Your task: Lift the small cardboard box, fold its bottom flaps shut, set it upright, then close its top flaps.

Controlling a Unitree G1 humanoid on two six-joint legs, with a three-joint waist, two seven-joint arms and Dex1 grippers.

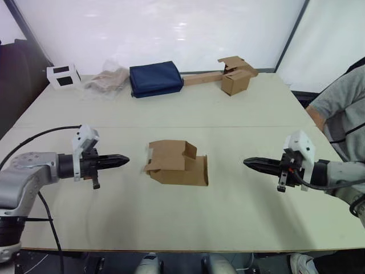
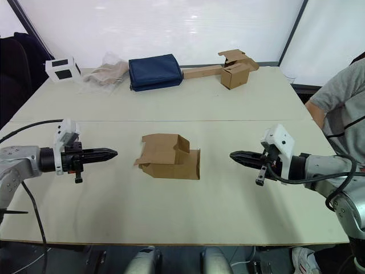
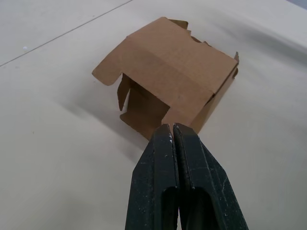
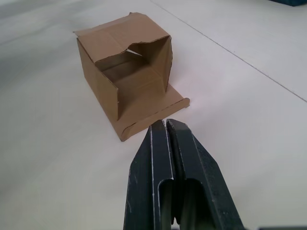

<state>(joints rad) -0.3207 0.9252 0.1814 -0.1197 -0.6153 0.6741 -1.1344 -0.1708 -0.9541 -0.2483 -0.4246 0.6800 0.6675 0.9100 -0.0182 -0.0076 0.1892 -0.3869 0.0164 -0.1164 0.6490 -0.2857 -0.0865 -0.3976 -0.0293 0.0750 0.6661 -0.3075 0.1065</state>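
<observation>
Your left gripper (image 1: 124,160) and right gripper (image 1: 248,163), fingers together, flank the small cardboard box (image 1: 175,163) lying sideways, apart from it.

Silver-grey arms, white wrist blocks, black cables (looping), black-fingered left gripper (image 1: 123,160).

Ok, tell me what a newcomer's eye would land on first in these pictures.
First the small cardboard box, lying on its side in the middle of the table with both ends open and flaps splayed. Then the left gripper and right gripper, both shut, aimed at it from opposite sides without touching. Along the far edge sit a navy bag, another brown box and a small white box.
</observation>
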